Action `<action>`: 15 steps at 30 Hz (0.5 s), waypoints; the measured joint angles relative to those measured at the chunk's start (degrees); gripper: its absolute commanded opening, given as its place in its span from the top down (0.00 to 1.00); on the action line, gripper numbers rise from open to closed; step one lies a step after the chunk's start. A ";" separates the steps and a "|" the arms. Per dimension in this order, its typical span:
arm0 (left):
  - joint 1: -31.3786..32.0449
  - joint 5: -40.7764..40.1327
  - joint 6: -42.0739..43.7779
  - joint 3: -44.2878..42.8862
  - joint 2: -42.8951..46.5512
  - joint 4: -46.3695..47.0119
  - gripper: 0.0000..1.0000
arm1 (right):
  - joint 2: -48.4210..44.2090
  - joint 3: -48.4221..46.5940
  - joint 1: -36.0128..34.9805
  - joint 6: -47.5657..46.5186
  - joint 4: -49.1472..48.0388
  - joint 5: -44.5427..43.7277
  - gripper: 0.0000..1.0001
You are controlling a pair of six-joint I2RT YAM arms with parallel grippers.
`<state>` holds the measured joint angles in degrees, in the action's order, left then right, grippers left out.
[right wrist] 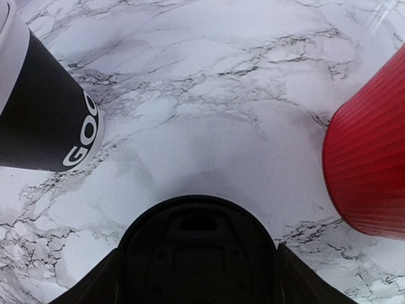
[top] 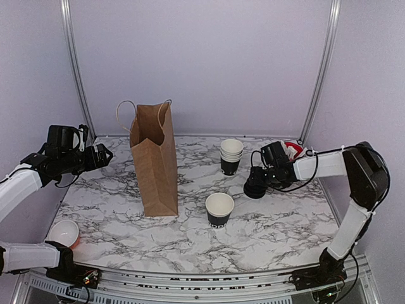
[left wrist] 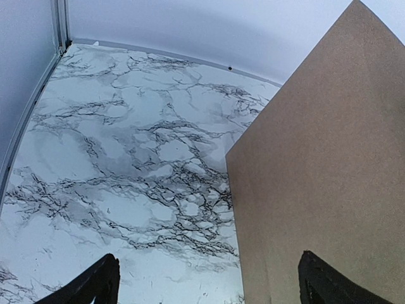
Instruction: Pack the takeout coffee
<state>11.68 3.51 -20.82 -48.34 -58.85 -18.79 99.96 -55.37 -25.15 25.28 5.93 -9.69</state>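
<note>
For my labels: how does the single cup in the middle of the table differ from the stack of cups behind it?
The single cup is one cup; the stack of cups is several nested. The stack stands taller than the single cup. The single cup stands in front, the stack behind it. Both are black, white inside, upright and lidless.

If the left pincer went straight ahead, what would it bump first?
Probably the brown paper bag, standing just ahead of the left pincer; its edge sits near that line.
</note>
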 measured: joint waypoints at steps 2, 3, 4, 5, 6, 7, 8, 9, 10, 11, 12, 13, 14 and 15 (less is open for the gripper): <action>0.00 0.09 0.00 0.00 0.00 0.02 0.01 | 0.00 0.00 0.00 0.04 -0.07 0.35 0.29; 0.00 0.11 0.00 0.00 0.00 0.00 0.01 | 0.00 0.00 0.00 0.04 -0.11 0.46 0.31; 0.00 0.11 0.00 0.00 0.00 0.02 0.01 | 0.00 0.00 0.00 0.07 -0.13 0.63 0.32; 0.00 0.11 0.00 0.00 0.00 0.00 0.01 | 0.00 0.00 0.00 0.07 -0.15 0.68 0.34; 0.00 0.11 0.00 0.00 0.00 0.02 0.01 | 0.00 0.00 0.00 0.07 -0.15 0.79 0.34; 0.00 0.11 0.00 0.00 0.00 0.00 0.01 | 0.00 0.00 0.00 0.07 -0.15 0.87 0.34; 0.00 0.11 0.00 0.00 0.00 0.00 0.01 | 0.00 0.00 0.00 0.07 -0.15 0.90 0.34; 0.00 0.11 0.00 0.00 0.00 0.00 0.01 | -0.02 0.00 0.00 0.07 -0.15 0.96 0.34; 0.00 0.11 0.00 0.00 0.00 0.00 0.01 | -0.04 0.00 0.00 0.07 -0.15 1.05 0.34; 0.00 0.13 0.00 0.00 0.00 0.00 0.01 | -0.11 0.00 0.00 0.07 -0.09 1.09 0.33; 0.00 0.13 0.00 0.00 0.00 0.02 0.01 | -0.20 0.00 0.00 0.07 -0.09 1.09 0.33; 0.00 0.15 0.00 0.00 0.00 0.00 0.01 | -0.28 0.00 0.00 0.04 -0.07 1.11 0.33; 0.00 0.26 0.00 0.00 0.00 0.00 0.01 | -0.46 0.00 0.00 0.04 0.04 1.14 0.33; 0.00 0.33 0.00 0.00 0.00 0.00 0.01 | -0.63 0.00 0.00 0.02 0.15 1.14 0.33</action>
<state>11.68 3.84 -20.82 -48.34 -58.85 -18.79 99.33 -55.37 -25.15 25.30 6.09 -8.56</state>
